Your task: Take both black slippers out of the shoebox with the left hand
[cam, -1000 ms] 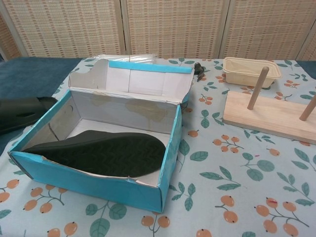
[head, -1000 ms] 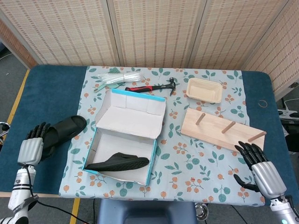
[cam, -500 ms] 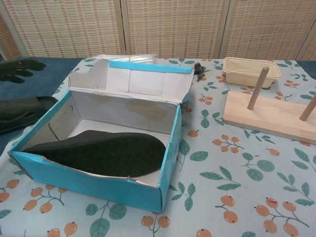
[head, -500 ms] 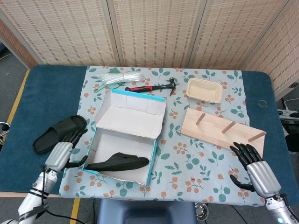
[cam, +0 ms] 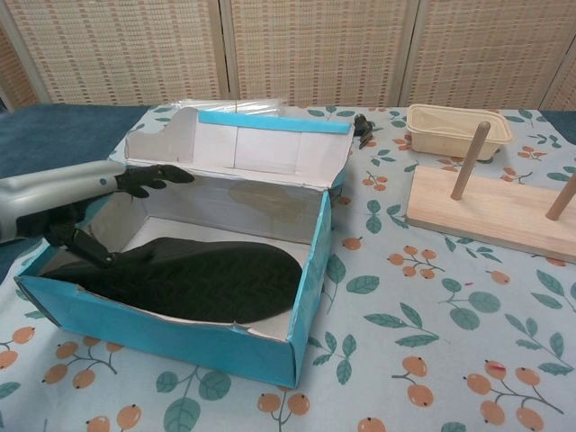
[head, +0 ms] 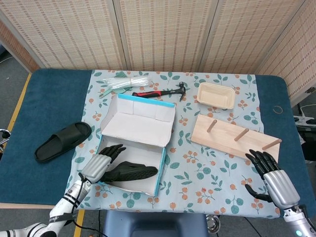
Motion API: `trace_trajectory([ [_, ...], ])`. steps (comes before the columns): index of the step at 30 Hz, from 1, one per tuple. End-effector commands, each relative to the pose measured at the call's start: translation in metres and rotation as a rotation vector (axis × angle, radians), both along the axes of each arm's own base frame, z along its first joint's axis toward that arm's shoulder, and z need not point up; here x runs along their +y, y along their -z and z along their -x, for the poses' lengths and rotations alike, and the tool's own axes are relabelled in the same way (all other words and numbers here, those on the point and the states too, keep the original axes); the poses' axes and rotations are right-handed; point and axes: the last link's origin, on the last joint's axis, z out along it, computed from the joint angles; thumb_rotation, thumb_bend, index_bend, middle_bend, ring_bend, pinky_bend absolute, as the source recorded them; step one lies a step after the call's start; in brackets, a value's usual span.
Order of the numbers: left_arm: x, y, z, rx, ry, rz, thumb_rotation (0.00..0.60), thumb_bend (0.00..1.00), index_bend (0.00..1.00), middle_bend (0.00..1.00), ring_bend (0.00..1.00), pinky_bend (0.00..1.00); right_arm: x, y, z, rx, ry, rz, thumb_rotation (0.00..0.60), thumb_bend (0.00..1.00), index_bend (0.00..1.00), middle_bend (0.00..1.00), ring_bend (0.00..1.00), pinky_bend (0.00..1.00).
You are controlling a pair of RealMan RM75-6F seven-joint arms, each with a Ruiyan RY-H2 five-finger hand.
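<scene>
An open blue shoebox [head: 161, 170] [cam: 310, 279] stands in the middle of the flowered cloth. One black slipper [head: 133, 172] [cam: 207, 279] lies inside it, on its side. The other black slipper [head: 63, 141] lies on the blue table to the left of the box. My left hand [head: 100, 163] [cam: 99, 193] hangs over the box's left end, fingers spread, just above the slipper's near end, holding nothing. My right hand [head: 271, 172] hovers open at the table's front right, beside the wooden peg board.
A wooden board with pegs [head: 232, 136] [cam: 490, 207] lies to the right of the box. Behind the box are a red-handled hammer [head: 160, 92], a beige tray [head: 215, 95] [cam: 457, 130] and a bundle of clear plastic [head: 123, 82].
My left hand has swung right from beside the outer slipper to over the left end of the shoebox. The right hand has barely moved.
</scene>
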Motion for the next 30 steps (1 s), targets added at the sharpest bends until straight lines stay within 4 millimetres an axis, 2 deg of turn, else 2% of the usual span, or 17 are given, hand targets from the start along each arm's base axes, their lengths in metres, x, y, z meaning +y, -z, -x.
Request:
trace_trajectory([
  [1,-0.003,0.008,-0.002,0.021,0.006,0.017,0.600,0.37,0.00,0.00,0.00,0.12,0.000,0.000,0.000,0.001,0.000,-0.002,0.516,0.25,0.00,0.00,0.00,0.00],
  [8,-0.006,0.010,-0.004,0.033,0.005,0.029,0.600,0.37,0.00,0.03,0.01,0.12,0.001,0.001,0.000,0.002,-0.003,-0.009,0.515,0.25,0.00,0.00,0.00,0.00],
  [18,-0.002,-0.007,-0.015,-0.042,0.030,-0.044,0.600,0.38,0.01,0.05,0.01,0.12,0.001,0.003,-0.001,0.003,-0.004,-0.018,0.516,0.25,0.00,0.00,0.00,0.00],
  [25,-0.005,-0.011,-0.019,-0.097,0.016,0.016,0.600,0.38,0.01,0.05,0.01,0.12,0.002,0.002,-0.001,0.000,-0.007,-0.019,0.515,0.25,0.00,0.00,0.00,0.00],
  [30,-0.005,-0.005,-0.014,-0.064,-0.004,0.080,0.600,0.37,0.01,0.05,0.00,0.13,0.003,0.000,-0.001,-0.002,-0.008,-0.015,0.516,0.25,0.00,0.00,0.00,0.00],
])
